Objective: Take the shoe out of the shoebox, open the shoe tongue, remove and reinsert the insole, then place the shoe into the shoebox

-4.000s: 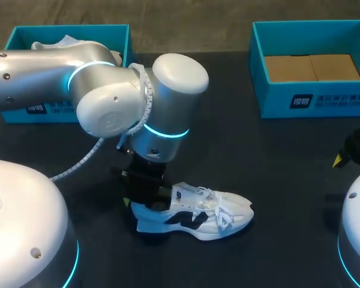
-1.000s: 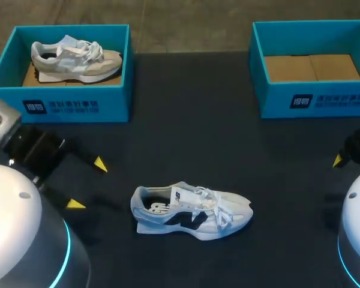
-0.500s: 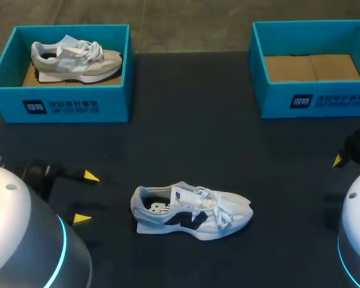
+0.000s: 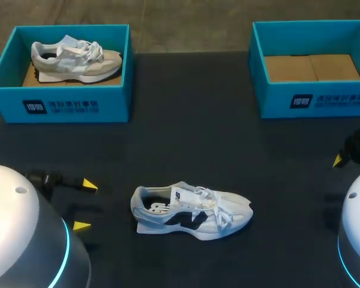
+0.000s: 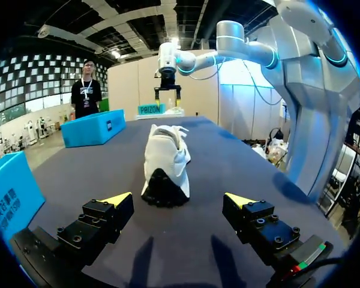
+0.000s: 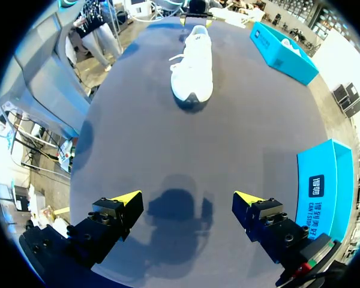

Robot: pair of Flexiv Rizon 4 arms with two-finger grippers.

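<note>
A white shoe with black side marks (image 4: 192, 213) lies on its sole on the dark table, heel to the left, tongue and laces loose. My left gripper (image 4: 85, 205) stands open a little to the left of the heel, holding nothing; in the left wrist view the shoe (image 5: 165, 159) is ahead of its open fingers (image 5: 117, 198), heel toward them. The right gripper (image 6: 186, 198) is open and empty at the table's right edge, with the shoe's toe (image 6: 192, 66) far ahead of it. In the head view only one of its fingertips (image 4: 338, 160) shows.
A blue shoebox (image 4: 75, 107) at the back left holds a grey-beige shoe (image 4: 75, 59). A second blue shoebox (image 4: 312, 99) at the back right shows only its cardboard floor. Bare table lies between the boxes and around the white shoe.
Four seconds ago the left gripper was down at the shoe's heel; it has since drawn back to the left, and in the last second it sank toward the front left. The shoe and right arm stayed put.
</note>
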